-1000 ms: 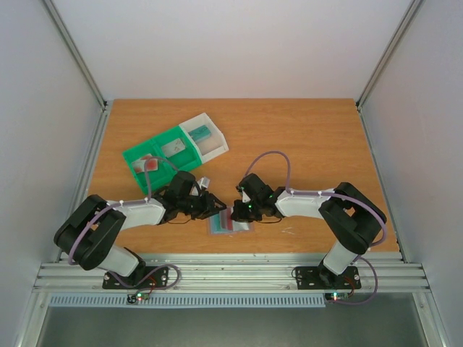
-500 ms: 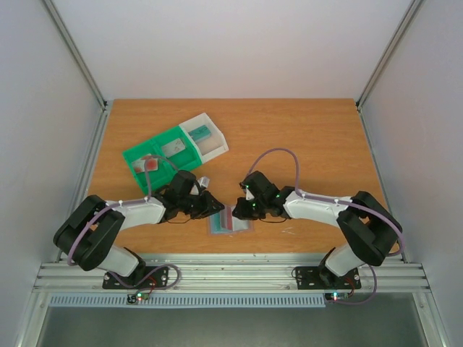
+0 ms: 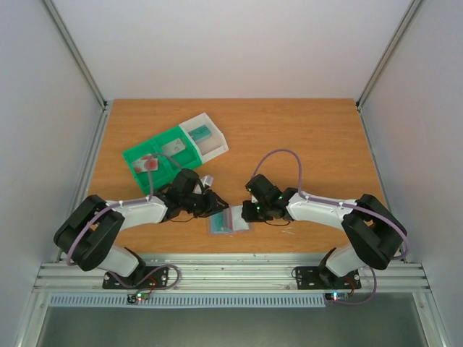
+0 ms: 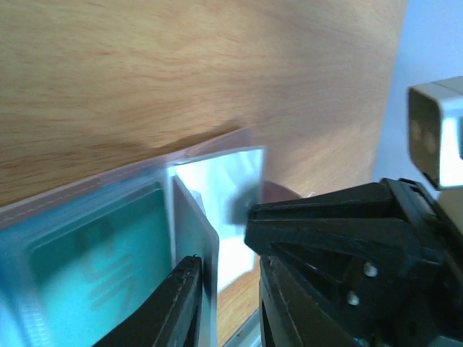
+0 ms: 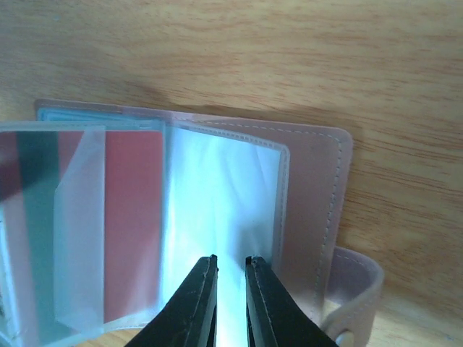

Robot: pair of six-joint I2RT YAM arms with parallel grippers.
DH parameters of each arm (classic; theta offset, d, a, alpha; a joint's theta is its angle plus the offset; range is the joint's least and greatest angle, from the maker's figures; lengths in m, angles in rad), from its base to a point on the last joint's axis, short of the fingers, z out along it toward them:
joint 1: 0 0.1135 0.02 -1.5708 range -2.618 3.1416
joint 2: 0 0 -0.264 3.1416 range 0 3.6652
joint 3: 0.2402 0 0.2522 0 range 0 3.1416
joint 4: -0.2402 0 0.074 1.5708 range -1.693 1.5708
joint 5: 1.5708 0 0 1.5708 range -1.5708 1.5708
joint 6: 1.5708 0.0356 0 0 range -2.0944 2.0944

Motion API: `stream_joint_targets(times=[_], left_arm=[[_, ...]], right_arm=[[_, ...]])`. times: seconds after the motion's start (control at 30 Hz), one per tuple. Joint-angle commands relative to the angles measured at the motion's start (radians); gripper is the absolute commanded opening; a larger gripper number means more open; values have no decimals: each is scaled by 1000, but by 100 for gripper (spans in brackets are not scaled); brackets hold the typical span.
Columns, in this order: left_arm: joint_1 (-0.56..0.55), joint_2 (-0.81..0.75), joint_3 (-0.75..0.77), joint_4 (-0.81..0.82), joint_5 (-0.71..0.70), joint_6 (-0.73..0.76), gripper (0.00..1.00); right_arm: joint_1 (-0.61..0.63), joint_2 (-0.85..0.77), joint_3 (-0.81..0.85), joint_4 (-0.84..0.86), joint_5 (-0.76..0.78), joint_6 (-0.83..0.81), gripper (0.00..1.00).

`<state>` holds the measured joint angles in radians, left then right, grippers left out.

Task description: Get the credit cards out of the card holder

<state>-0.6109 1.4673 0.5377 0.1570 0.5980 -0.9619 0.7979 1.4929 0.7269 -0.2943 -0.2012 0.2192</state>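
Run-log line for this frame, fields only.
pale bi-fold card holder: open on wooden table | teal card, red card: in clear sleeves | left hand: jaws narrow astride a sleeve, grip unclear | right hand: jaws slightly open over the white sleeve, empty

One card holder lies here, and one tray. In the holder two credit cards show — a teal card and a red card. In the tray I count three more: a blotched card, a pale card, a greenish card. The arms are two.

Open card holder, teal card seemingly inside
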Motion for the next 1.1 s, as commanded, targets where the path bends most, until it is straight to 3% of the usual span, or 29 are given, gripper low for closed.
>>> stream_joint_targets(times=[0.0, 1.07], left_arm=[[-30, 13, 58, 12, 12, 0, 24], [-105, 95, 101, 84, -11, -32, 26]], right_arm=[[4, -27, -22, -16, 52, -17, 13], [4, -222, -53, -78, 132, 9, 12]])
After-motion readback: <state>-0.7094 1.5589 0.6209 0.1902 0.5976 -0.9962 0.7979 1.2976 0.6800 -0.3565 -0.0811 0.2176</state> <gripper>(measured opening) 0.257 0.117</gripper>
